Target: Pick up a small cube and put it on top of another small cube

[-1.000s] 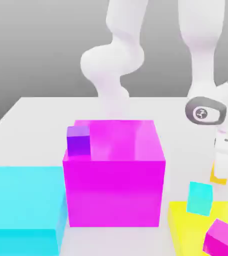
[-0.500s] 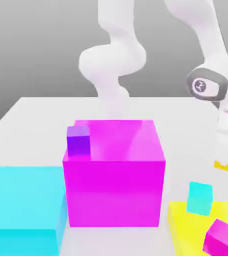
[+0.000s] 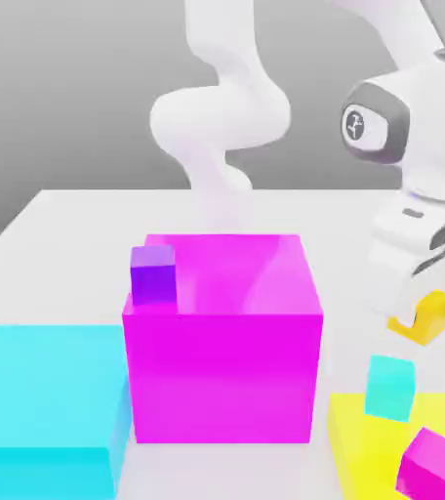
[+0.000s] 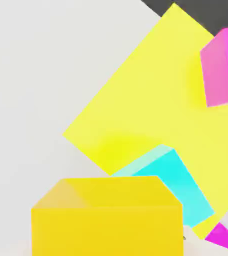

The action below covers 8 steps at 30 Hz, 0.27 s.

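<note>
A small yellow-orange cube (image 3: 424, 315) hangs in the air at the exterior view's right, with my gripper (image 3: 414, 309) shut on it. In the hand view this cube (image 4: 106, 216) is very close. Just below it a small cyan cube (image 3: 390, 387) stands on the large flat yellow block (image 3: 363, 439), and a small magenta cube (image 3: 431, 464) lies tilted on that same block. The hand view looks down on the cyan cube (image 4: 172, 184), the magenta cube (image 4: 223, 67) and the yellow block (image 4: 156, 100). A small purple cube (image 3: 153, 273) rests on the big magenta block (image 3: 223, 352).
The big magenta block stands in the middle of the white table (image 3: 70, 225), with a big cyan block (image 3: 46, 405) against it on the exterior view's left. My white arm (image 3: 222, 107) rises behind the magenta block.
My gripper has risen from the table with the yellow-orange cube and swung toward the exterior view's left, above the cyan cube. The other blocks have not moved.
</note>
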### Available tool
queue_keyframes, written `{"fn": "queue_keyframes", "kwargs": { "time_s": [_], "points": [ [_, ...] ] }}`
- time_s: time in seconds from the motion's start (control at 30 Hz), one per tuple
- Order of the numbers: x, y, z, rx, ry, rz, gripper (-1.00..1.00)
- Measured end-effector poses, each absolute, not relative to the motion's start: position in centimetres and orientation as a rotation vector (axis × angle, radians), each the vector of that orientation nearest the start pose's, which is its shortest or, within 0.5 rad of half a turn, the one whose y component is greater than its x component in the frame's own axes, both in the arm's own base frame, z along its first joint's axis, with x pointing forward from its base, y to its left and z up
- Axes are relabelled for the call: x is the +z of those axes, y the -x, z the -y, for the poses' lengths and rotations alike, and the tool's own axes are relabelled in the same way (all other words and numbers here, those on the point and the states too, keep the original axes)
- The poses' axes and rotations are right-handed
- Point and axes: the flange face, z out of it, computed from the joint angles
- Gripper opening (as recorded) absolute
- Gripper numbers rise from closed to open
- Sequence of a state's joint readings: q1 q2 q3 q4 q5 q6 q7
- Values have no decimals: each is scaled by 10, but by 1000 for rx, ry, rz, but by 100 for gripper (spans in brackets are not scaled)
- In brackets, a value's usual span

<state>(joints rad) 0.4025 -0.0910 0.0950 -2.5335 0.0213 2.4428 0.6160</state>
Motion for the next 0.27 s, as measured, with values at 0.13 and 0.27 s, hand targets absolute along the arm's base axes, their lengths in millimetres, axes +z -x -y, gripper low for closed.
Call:
{"fn": "queue_keyframes", "kwargs": {
  "time_s": [0.13, 0.27],
  "points": [
    [264, -402, -211, 1, 3133, -233, -100],
    [254, -401, -211, 1, 3133, -231, 100]
  ]
}}
